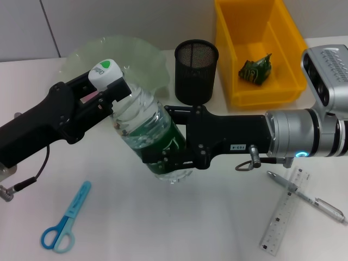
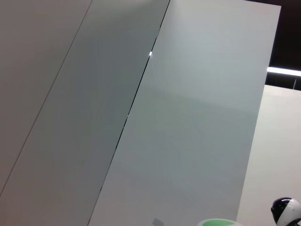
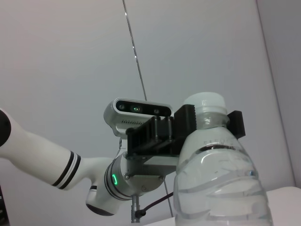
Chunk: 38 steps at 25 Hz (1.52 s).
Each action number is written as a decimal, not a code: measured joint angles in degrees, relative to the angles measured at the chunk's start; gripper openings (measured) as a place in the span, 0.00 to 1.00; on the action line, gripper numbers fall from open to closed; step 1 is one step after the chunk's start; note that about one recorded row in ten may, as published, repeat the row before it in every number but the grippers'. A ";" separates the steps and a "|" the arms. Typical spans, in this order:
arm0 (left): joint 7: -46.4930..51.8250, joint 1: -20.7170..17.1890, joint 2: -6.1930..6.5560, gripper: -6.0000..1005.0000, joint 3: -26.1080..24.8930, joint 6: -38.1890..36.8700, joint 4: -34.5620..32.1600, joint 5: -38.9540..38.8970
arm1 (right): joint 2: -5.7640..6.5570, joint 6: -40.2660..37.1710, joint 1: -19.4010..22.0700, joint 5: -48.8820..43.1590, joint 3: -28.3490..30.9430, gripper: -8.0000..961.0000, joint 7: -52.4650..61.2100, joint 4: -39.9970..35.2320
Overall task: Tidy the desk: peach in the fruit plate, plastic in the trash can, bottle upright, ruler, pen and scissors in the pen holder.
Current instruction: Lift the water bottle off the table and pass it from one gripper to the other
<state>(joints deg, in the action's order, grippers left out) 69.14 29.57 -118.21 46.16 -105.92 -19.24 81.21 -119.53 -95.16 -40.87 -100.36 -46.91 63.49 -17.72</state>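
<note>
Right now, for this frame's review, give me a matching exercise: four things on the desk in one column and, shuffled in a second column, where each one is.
Things:
1. bottle
2. scissors
3. green wrapper
4. ruler

Places:
A. inside the yellow bin
B. flat on the table's near left part
C. held between the left tool at its cap and the right tool at its body
D. beside the pen on the near right

Pairs: 1-C, 2-B, 3-A, 4-D
</note>
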 joint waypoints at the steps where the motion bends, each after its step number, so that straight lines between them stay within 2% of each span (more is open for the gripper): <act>1: -0.04 -0.02 0.00 0.44 -0.03 -0.03 -0.02 0.00 | 0.00 0.00 0.00 0.00 0.05 0.86 -0.03 0.00; 38: -0.69 0.23 0.00 0.45 -0.33 -0.17 -0.01 -0.14 | -0.04 0.67 0.09 1.14 -0.12 0.87 -1.34 0.14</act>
<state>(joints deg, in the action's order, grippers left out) 68.45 29.80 -118.21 45.83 -106.09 -19.25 81.07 -119.57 -94.49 -40.78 -99.22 -47.03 62.15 -17.58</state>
